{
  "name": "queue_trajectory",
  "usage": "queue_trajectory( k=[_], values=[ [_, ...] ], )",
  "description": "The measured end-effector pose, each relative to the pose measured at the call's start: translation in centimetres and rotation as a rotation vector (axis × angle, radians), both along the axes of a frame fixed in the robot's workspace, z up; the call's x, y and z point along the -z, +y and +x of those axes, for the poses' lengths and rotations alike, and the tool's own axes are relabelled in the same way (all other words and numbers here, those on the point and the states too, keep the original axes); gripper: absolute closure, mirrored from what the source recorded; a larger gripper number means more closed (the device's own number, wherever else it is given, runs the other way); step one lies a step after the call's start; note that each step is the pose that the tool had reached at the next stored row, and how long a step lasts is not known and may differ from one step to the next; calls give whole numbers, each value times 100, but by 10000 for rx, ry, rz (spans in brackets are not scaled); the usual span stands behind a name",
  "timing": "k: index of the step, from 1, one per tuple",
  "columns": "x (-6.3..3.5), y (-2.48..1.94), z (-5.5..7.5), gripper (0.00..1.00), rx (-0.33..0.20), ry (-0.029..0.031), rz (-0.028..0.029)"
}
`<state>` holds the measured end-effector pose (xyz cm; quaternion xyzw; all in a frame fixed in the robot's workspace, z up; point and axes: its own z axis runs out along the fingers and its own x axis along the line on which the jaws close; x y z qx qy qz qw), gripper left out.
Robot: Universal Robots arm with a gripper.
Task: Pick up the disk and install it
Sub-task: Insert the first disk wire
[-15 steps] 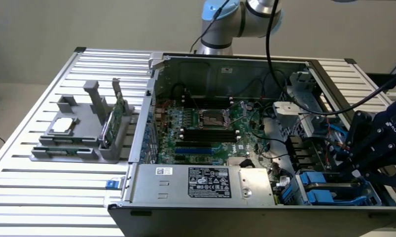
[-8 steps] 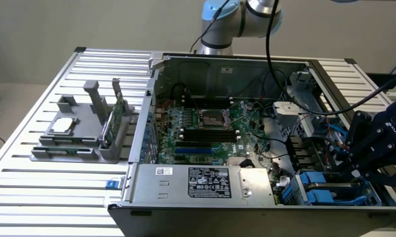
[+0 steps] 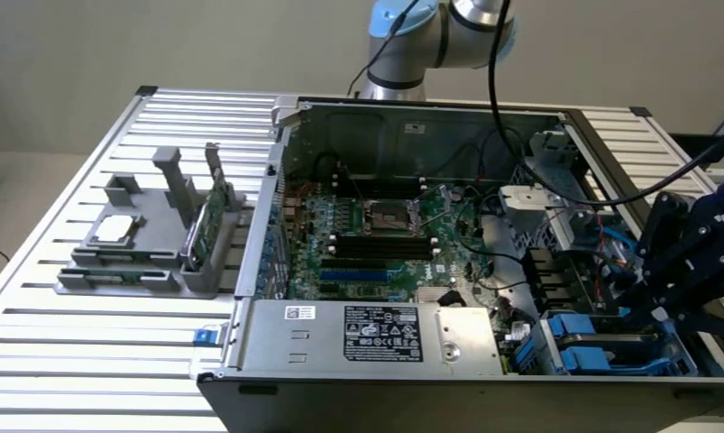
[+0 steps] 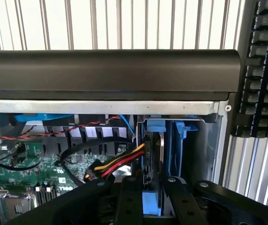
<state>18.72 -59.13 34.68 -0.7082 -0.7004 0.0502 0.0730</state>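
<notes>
Exterior view: an open computer case [image 3: 458, 298] lies on a slatted table [image 3: 49, 298]. The robot's gripper [image 3: 668, 307] reaches into the drive bay [image 3: 602, 347] at the case's corner on the exterior view's right, near the front.

Wrist view: the disk [image 4: 153, 159], blue-framed, stands on edge in the bay between the gripper's [image 4: 149, 201] black fingers [image 4: 129, 201]. The fingers sit narrow around it; whether they grip is unclear. The disk seems nearly seated.

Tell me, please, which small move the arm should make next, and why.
Probably draw the tool straight back from the drive bay, with no sideways push. The disk stands edge-on inside the bay's blue guides, beside the coloured cables, and the tool straddles it closely.
</notes>
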Motion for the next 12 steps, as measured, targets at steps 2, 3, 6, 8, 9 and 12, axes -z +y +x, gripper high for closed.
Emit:
queue_trajectory(
  k=[2, 3, 6, 8, 9, 12],
  values=[
    [-89, 0, 0, 75, 0, 0, 1],
    [-139, 0, 0, 75, 0, 0, -1],
    [-273, 0, 0, 75, 0, 0, -1],
    [-351, 0, 0, 75, 0, 0, 0],
    [-373, 1, 0, 75, 0, 0, -1],
    [-396, 5, -22, 75, -2, -1, 0]
  ],
)
